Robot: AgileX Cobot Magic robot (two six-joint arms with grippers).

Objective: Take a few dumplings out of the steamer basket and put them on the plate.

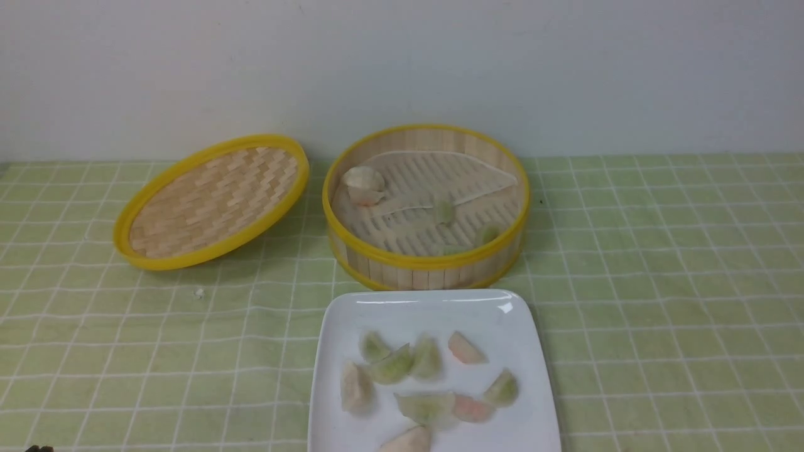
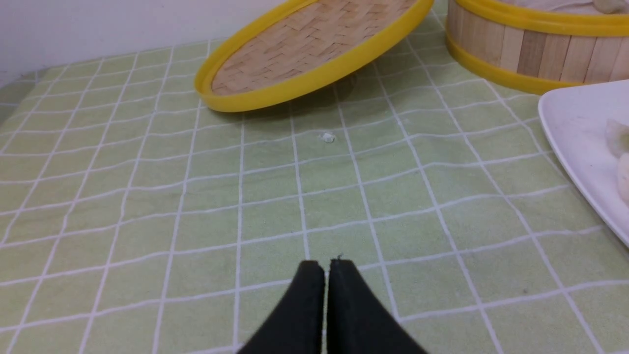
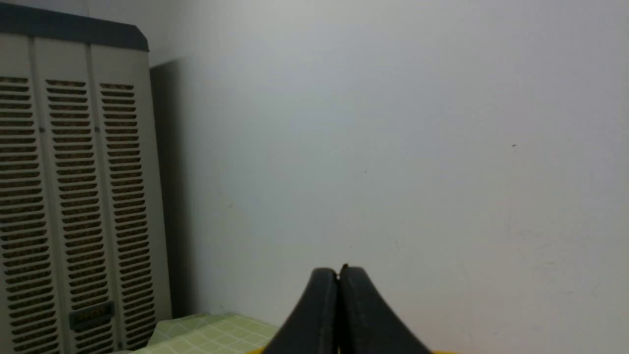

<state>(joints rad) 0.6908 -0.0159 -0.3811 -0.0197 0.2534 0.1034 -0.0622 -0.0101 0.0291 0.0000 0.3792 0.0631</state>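
We see the steamer basket (image 1: 426, 207) standing on the green-checked bench (image 1: 659, 282) with a few dumplings (image 1: 363, 182) left on its slatted floor, while the white plate (image 1: 433, 370) just in front of it holds a cluster of green, cream and pinkish-orange ones (image 1: 427, 383). The woven lid (image 1: 212, 201) sits tilted to the basket's left. Our left claw (image 2: 327, 268) is pressed together and empty over bare cloth, and our right claw (image 3: 339, 275) is likewise together, facing the wall (image 3: 393, 123)
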